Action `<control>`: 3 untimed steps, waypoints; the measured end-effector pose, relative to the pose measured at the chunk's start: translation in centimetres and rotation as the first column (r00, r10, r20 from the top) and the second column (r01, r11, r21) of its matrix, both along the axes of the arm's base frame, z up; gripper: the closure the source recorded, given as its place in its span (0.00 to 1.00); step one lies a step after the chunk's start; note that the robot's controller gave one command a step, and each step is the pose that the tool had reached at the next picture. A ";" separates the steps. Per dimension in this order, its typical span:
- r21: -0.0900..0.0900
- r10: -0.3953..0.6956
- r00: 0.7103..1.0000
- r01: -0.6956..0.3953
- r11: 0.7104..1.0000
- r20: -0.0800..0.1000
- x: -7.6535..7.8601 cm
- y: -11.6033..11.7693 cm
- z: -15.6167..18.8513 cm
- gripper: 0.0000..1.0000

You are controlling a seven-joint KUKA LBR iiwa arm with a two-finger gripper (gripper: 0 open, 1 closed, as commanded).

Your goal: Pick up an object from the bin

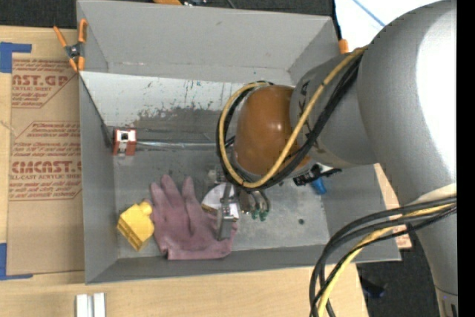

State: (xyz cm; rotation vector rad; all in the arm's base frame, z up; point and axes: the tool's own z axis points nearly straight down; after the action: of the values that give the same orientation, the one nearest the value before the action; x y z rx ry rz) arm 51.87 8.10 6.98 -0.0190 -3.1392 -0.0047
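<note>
A glove, mauve, is laid flat on the floor of the bin by its near wall. The gripper is placed at the glove's right edge; whether it is released or clenched cannot be told. A yellow block is seen just left of the glove.

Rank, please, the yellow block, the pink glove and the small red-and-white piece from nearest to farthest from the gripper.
1. Pink glove, right beside the gripper, at the bin's front.
2. Yellow block, front left corner of the bin.
3. Red-and-white piece, by the left wall.
</note>
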 end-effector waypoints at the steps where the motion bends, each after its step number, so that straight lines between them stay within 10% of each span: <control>1: -0.004 0.143 0.990 -0.143 0.990 0.018 0.3 0.8 4.7 0.00; 2: 0.000 0.028 1.000 -0.028 1.000 0.002 3.2 -2.6 3.0 0.00; 3: -0.002 0.216 0.976 -0.216 0.976 0.011 1.0 10.1 0.6 0.00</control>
State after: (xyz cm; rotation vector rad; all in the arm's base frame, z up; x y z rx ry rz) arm 52.83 18.16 7.61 0.3236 -3.1330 -0.0025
